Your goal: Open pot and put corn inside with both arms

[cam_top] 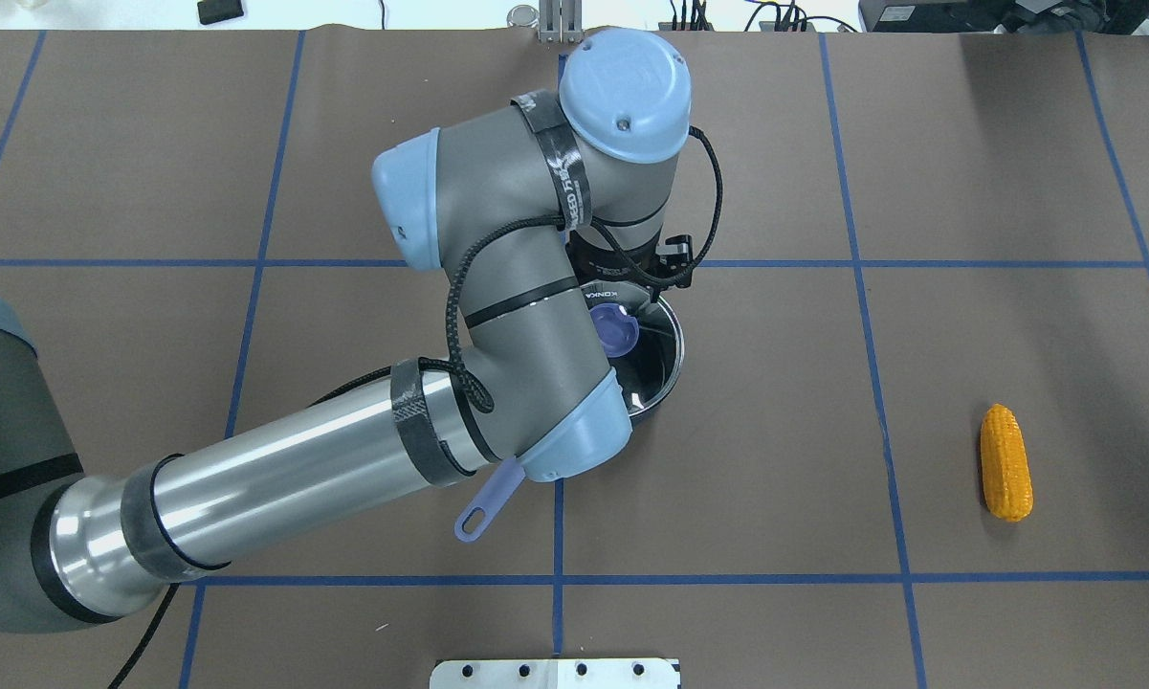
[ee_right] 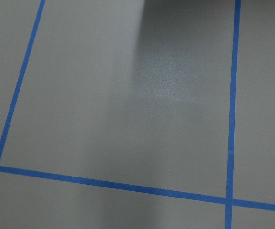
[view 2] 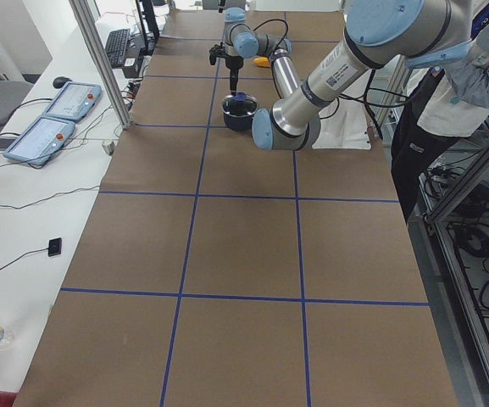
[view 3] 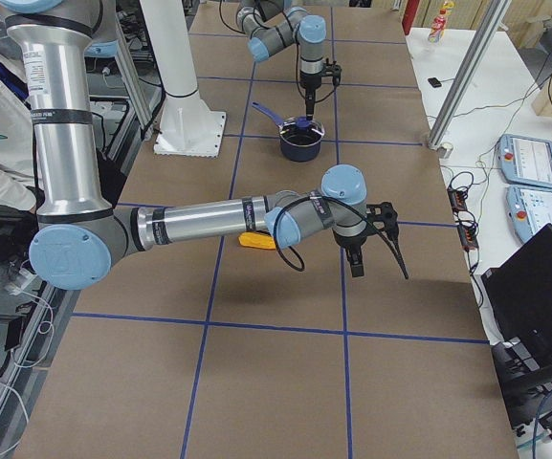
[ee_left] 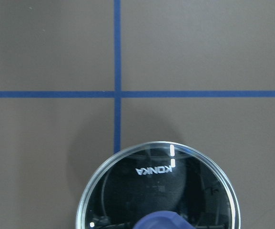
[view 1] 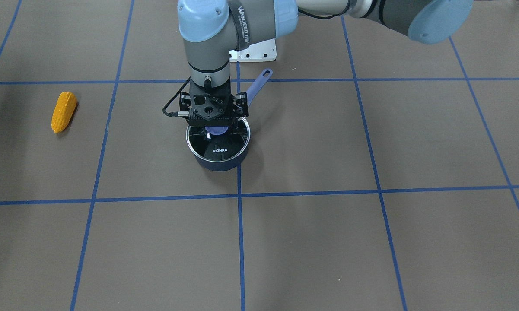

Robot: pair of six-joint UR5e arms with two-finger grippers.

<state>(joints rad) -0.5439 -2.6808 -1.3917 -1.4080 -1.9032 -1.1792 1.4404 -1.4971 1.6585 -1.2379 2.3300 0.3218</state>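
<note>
Brown tabletop (view 1: 328, 242), gridded with blue tape lines (view 1: 240, 242). Blue lidded pot (view 1: 218, 164) stood on one line, handle toward the robot. Corn (view 1: 63, 111) lay flat, well apart on the robot's right. White base plate (view 1: 259, 49) at the robot's edge.

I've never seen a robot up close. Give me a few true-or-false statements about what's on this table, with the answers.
1. The lid is on the pot. True.
2. The corn is inside the pot. False: it lies on the table, well apart from the pot.
3. The left claw hangs right over the lid's knob. True.
4. The pot's handle is red. False: it is blue.
</note>
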